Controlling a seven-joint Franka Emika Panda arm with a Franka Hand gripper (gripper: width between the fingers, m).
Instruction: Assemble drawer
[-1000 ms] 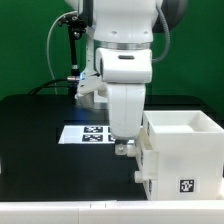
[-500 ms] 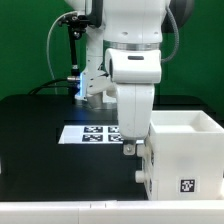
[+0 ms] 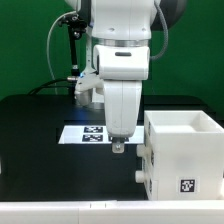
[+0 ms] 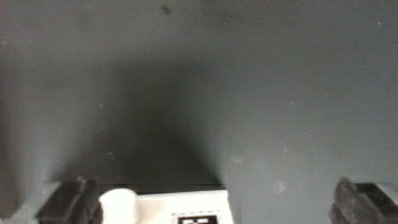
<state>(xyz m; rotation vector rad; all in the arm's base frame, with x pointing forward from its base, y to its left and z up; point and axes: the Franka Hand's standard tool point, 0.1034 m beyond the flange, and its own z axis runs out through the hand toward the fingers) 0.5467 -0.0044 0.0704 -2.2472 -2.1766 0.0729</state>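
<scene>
The white cube-shaped drawer casing (image 3: 182, 148) stands on the black table at the exterior view's right, open side up, with a square tag (image 3: 186, 185) on its near face. Two white knobs (image 3: 145, 168) stick out of its left face. My gripper (image 3: 118, 146) hangs low over the table just left of the casing, apart from it. In the wrist view my gripper (image 4: 217, 206) is open, with dark fingers (image 4: 71, 204) far apart. Between them shows the edge of a white tagged part (image 4: 178, 208) with a rounded knob (image 4: 119, 203). Nothing is held.
The marker board (image 3: 86, 133) lies flat on the black table (image 3: 40, 150) behind and left of the gripper. A camera stand with cables (image 3: 68, 50) rises at the back left. The table's white front edge (image 3: 60, 212) runs along the bottom.
The gripper swung toward the casing half a second ago and has moved back to the exterior view's left, away from it. The casing has not moved.
</scene>
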